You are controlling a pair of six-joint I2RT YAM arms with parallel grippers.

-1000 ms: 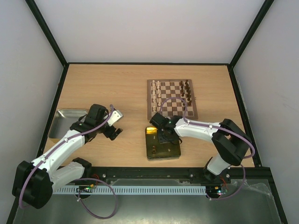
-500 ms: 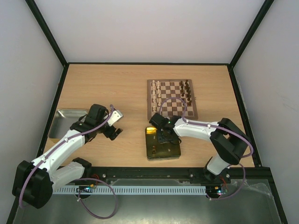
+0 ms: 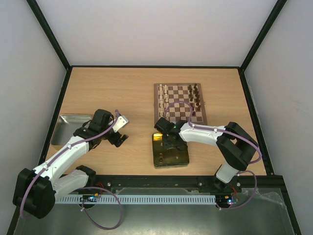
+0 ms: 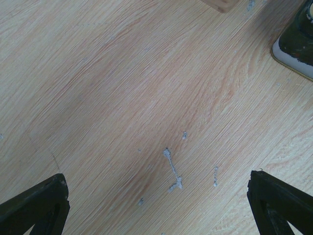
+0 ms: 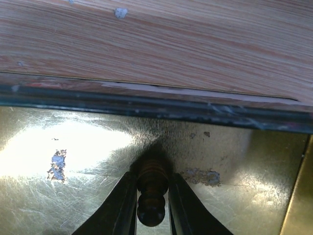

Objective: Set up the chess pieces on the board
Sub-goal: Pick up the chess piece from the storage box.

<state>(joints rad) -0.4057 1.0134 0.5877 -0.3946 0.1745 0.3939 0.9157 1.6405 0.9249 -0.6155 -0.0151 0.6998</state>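
The board [image 3: 180,104] lies at the table's back centre, with cream pieces [image 3: 165,96] along its left side and dark brown pieces [image 3: 196,96] along its right. My right gripper [image 3: 169,143] is down inside the shiny gold tin [image 3: 170,155] and is part open around a dark brown chess piece [image 5: 152,193], its jaws on both sides of it but not yet gripping it just above the tin floor. A couple of small pieces [image 3: 161,157] lie in the tin's near part. My left gripper [image 3: 119,139] hovers open over bare table, fingers [image 4: 34,205] wide apart and empty.
A grey metal tray [image 3: 63,130] sits at the left edge of the table. The gold tin's dark rim [image 5: 156,105] runs across the right wrist view just beyond the piece between the jaws. A tin corner [image 4: 296,41] shows in the left wrist view.
My right gripper has shifted slightly left and lower inside the gold tin. The left arm has not moved.
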